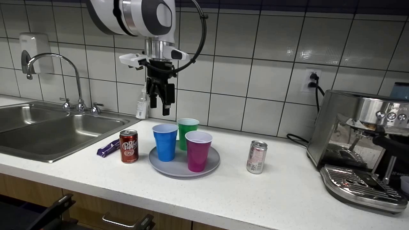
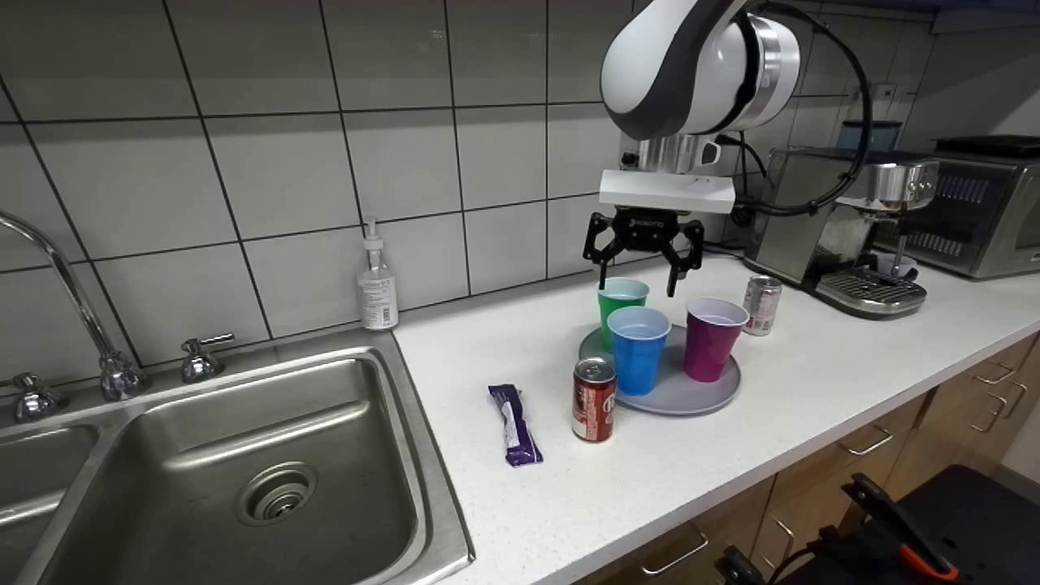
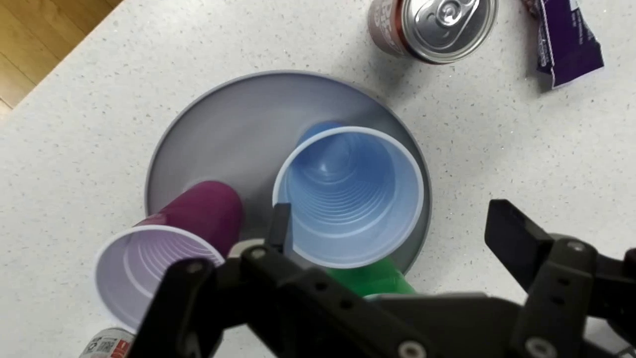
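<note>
My gripper [image 1: 159,108] is open and empty, pointing down above the cups; its spread fingers also show in an exterior view [image 2: 637,288] and in the wrist view [image 3: 390,219]. A blue cup [image 1: 166,147], a green cup [image 1: 184,134] and a magenta cup [image 1: 198,156] stand upright on a grey round plate [image 1: 179,171]. In the wrist view the left finger overlaps the rim of the blue cup [image 3: 348,199], but in both exterior views the fingers are above the cups and apart from them. The gripper body mostly hides the green cup [image 3: 370,278] there.
A red Dr Pepper can [image 1: 129,148] and a purple wrapped bar [image 2: 513,426] lie beside the plate, the can upright. A silver can [image 1: 256,158] stands farther along the counter. A sink [image 2: 268,455], soap bottle [image 2: 378,296] and espresso machine [image 1: 361,134] are also there.
</note>
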You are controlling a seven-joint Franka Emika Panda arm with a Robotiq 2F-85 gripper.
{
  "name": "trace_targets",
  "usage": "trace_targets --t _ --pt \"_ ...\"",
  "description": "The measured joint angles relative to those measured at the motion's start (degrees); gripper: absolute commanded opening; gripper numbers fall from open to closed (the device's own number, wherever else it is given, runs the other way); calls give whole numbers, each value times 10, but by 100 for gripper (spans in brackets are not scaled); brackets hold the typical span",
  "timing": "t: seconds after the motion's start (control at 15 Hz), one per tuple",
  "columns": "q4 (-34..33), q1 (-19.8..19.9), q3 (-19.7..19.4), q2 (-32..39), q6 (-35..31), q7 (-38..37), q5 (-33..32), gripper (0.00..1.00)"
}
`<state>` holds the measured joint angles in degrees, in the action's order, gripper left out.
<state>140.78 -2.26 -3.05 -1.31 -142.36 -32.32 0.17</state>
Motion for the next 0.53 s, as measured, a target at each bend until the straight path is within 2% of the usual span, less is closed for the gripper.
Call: trace_targets --t 0.27,0.53 --pt "6 0 9 -2 0 0 -37 100" --pt "8 0 10 -3 0 0 -45 100"
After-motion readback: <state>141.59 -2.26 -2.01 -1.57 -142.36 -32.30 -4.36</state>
